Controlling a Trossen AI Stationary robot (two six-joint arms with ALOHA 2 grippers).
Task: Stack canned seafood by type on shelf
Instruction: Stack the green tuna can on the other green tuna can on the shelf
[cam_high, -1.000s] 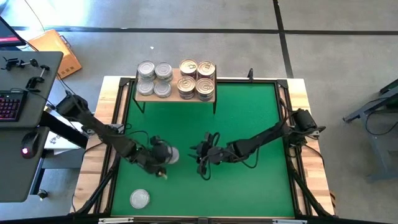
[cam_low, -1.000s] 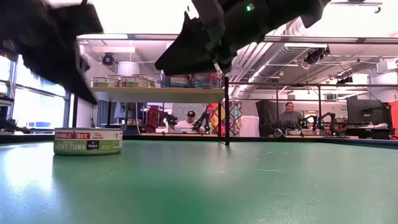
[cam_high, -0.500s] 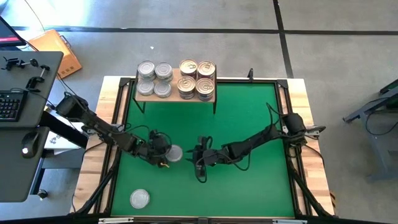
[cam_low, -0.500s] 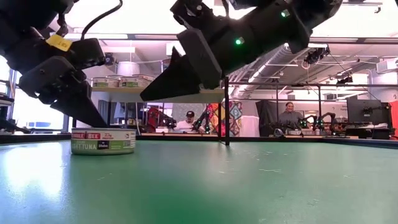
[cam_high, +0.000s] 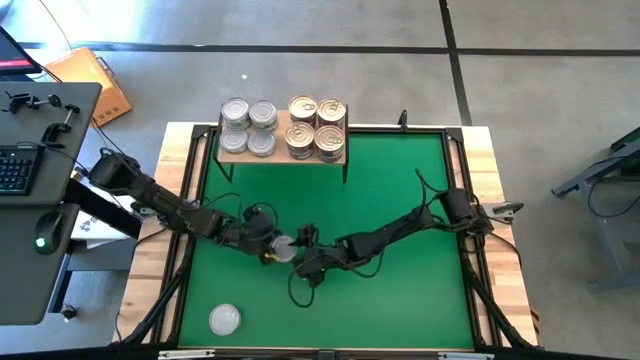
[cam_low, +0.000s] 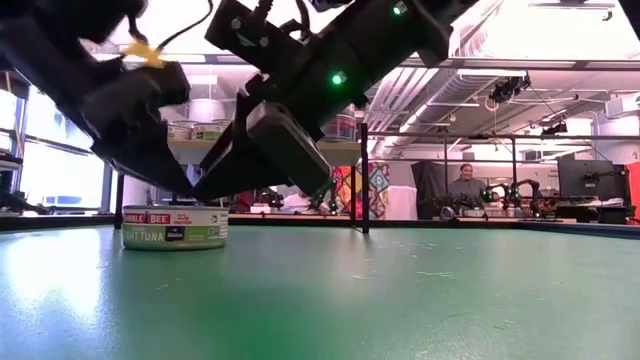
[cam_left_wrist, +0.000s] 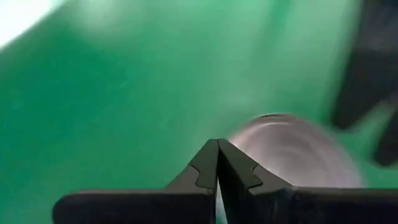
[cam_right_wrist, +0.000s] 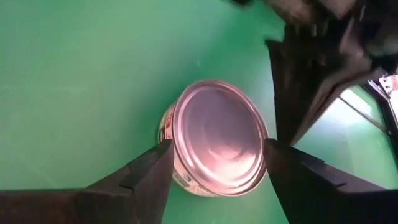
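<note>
Green matting covers the desk (cam_high: 400, 300), where a silver-lidded tuna can (cam_right_wrist: 214, 137) sits mid-mat. On either side of it, apart from its rim, spread the fingers of the right hand (cam_right_wrist: 214, 165); the left hand (cam_left_wrist: 217, 163), pinched closed and empty, hovers just beside it.

silver tin (cam_high: 281, 247) upright mid-mat | shelf (cam_high: 283, 147) holds eight tins

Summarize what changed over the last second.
The right hand swept across the mat toward the left arm and now straddles the silver-lidded tuna can, fingers open on either side. The left hand, shut, nudged that can toward the middle and sits beside it. The shelf stacks and the lone can near the front edge stayed put.
</note>
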